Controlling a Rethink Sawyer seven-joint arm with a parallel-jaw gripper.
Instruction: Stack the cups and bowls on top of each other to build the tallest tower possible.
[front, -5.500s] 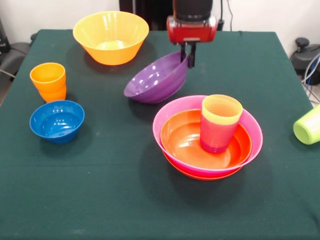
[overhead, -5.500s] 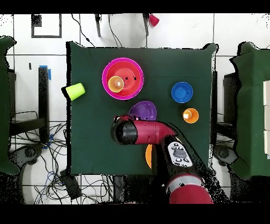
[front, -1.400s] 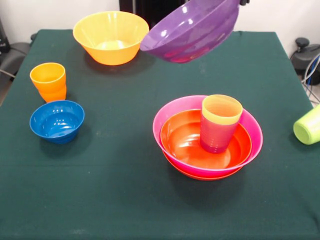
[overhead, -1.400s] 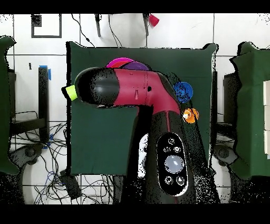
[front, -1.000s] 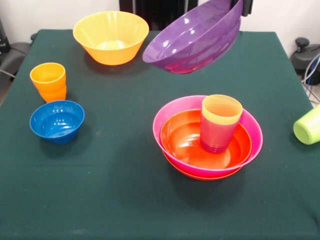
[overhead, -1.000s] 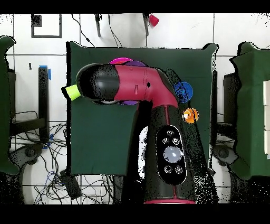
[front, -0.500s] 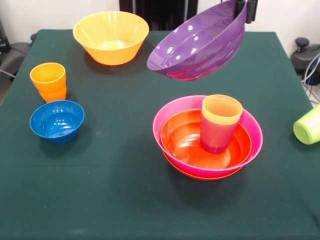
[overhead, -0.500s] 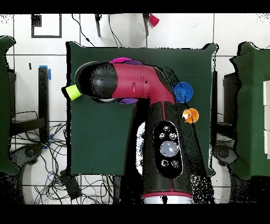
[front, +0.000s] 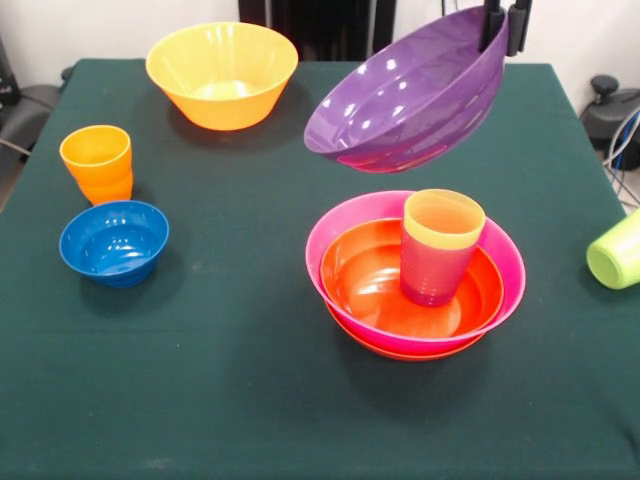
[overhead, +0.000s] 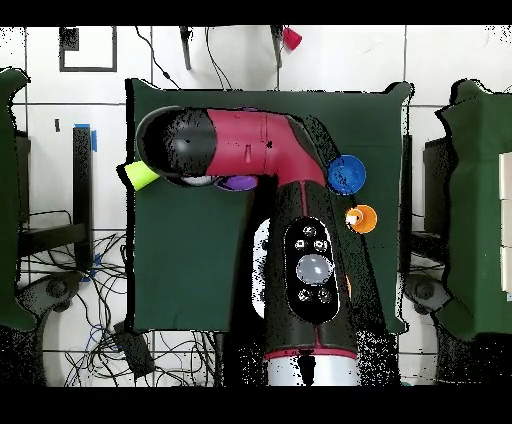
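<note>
**Purple bowl in the air, tower half built**

The table (front: 200, 400) holds the tower (front: 415, 300) so far: a pink bowl (front: 335, 235) nested in a red-orange one, another red-orange bowl (front: 370, 285) inside it, and a yellow cup (front: 443, 220) set in a pink-red cup at the middle. The large yellow-orange bowl (front: 222, 72), blue bowl (front: 113, 243), orange cup (front: 97, 162) and lime green cup (front: 618, 250) are not yet stacked. The purple bowl (front: 410, 95) hangs tilted above the tower, the gripper (front: 503, 25) clamped on its upper rim. Against the earlier frames it has risen off the table, travelled toward the tower and now sits nearly over the cups.
</note>
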